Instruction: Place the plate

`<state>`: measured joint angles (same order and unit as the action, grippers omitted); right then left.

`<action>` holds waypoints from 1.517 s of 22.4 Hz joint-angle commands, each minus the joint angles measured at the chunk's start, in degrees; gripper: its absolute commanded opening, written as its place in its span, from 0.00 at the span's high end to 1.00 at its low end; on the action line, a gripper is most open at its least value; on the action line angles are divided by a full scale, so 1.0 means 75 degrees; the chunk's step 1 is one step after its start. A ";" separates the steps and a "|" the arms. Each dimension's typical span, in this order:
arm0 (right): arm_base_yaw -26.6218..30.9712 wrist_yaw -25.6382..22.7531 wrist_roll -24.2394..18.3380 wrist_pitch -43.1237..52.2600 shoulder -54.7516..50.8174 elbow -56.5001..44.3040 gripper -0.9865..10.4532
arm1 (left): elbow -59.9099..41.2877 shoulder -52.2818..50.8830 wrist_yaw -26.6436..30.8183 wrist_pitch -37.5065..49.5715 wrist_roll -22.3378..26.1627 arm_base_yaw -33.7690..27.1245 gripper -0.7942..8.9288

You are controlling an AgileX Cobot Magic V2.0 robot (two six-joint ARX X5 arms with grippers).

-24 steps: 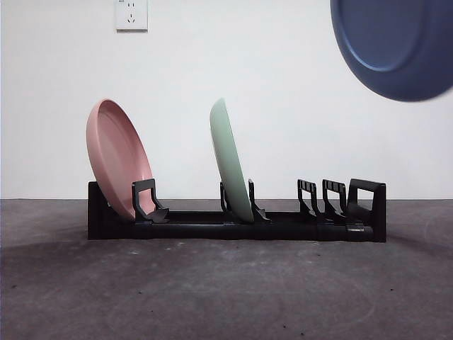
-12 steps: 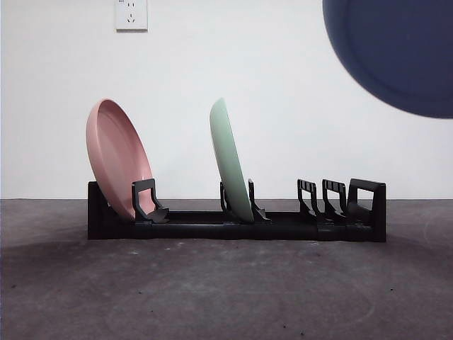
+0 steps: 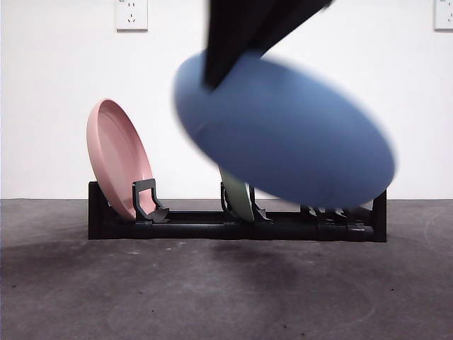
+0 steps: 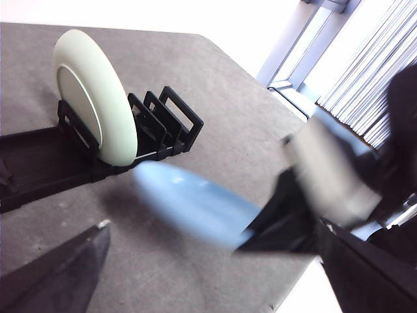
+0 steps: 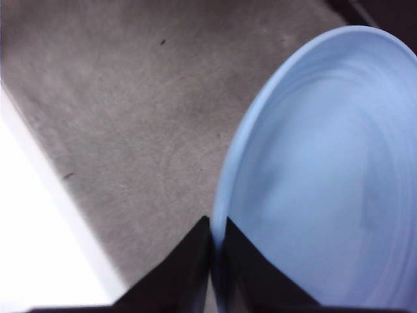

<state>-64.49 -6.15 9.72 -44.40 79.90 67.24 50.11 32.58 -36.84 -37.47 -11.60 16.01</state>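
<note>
A blue plate (image 3: pixel 283 134), blurred by motion, hangs tilted in the air in front of the black dish rack (image 3: pixel 233 228). My right gripper (image 3: pixel 226 64) comes down from above, shut on the plate's upper left rim. In the right wrist view its jaws (image 5: pixel 215 241) pinch the rim of the blue plate (image 5: pixel 326 182) above the grey table. The left wrist view shows the blue plate (image 4: pixel 189 202) held by the right gripper (image 4: pixel 280 222), near the rack (image 4: pixel 39 163). My left gripper (image 4: pixel 214 235) is open and holds nothing.
A pink plate (image 3: pixel 117 159) leans in the rack's left end. A pale green plate (image 3: pixel 237 195) stands in a middle slot, mostly hidden behind the blue one; it also shows in the left wrist view (image 4: pixel 98 98). A wall socket (image 3: pixel 132 14) sits high on the white wall.
The blue plate has swung from the top right corner down and to the left, and now covers the green plate and the rack's right slots. The dark arm has come into view.
</note>
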 commanded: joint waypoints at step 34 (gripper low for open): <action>-0.0405 0.0551 0.0082 -0.0090 0.0638 0.0093 0.55 | 0.0140 0.0087 0.0009 -0.0210 -0.0207 0.0029 0.40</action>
<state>-67.57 -3.42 9.28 -44.99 85.21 67.22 50.11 32.58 -36.80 -39.64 -12.29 16.01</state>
